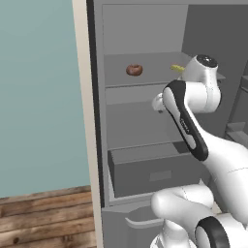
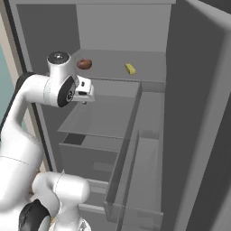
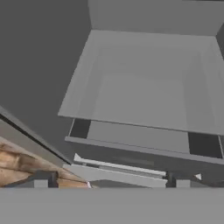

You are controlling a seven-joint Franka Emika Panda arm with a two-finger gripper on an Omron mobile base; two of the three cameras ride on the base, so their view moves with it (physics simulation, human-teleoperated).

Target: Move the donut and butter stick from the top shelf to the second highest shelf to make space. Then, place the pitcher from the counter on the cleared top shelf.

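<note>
Pincer (image 3: pixel 109 183): spread, empty, facing second highest shelf (image 3: pixel 144 100) | Donut (image 2: pixel 84 64) at 9 o'clock, butter stick (image 2: pixel 130 68) at 3 o'clock on top shelf (image 2: pixel 149 63) | Risk: forearm may clip shelf edge on reach, nudging donut deeper.

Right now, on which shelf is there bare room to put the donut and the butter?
The second highest shelf, between the top shelf and the grey drawer, lies bare across its width. The top shelf is partly taken: the donut left, the butter stick right, bare between them.
</note>
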